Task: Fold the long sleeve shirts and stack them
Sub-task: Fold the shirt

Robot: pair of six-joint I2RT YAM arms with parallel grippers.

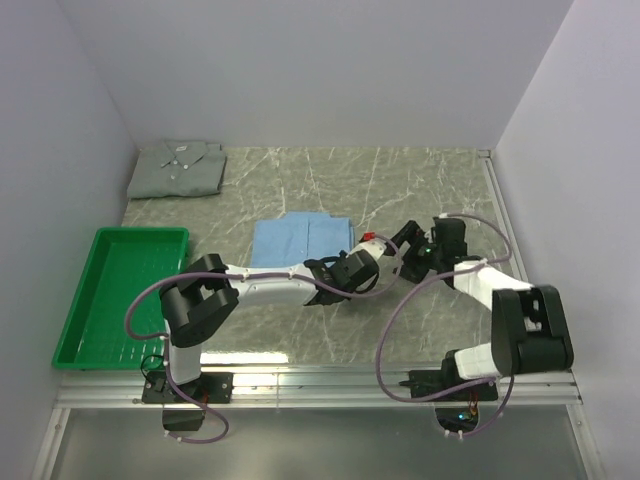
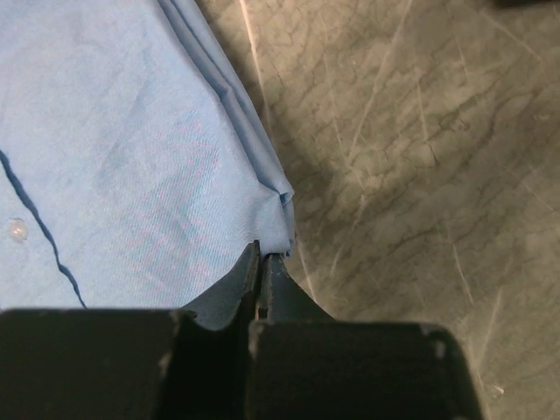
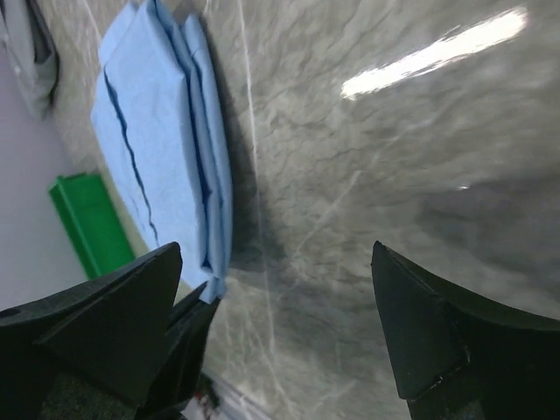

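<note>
A grey marbled desk [image 1: 420, 190] sits between white walls. The top view shows the grey-green shirt [image 1: 178, 168] folded at the far left corner, the green tray [image 1: 110, 300] at the near left, and the light blue shirt [image 1: 300, 240] folded mid-desk. The left wrist view shows, close up, the left claw [image 2: 264, 258] pinching the blue shirt's corner. The right wrist view shows the right claw [image 3: 276, 254] spread wide over desk just right of the blue shirt.

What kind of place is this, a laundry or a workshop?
Probably a robotics test booth, not a laundry: plain white walls box in one marble-patterned table, two robot arms are bolted at its near edge, and a light blue shirt, a grey-green shirt and a green tray lie on it.
</note>
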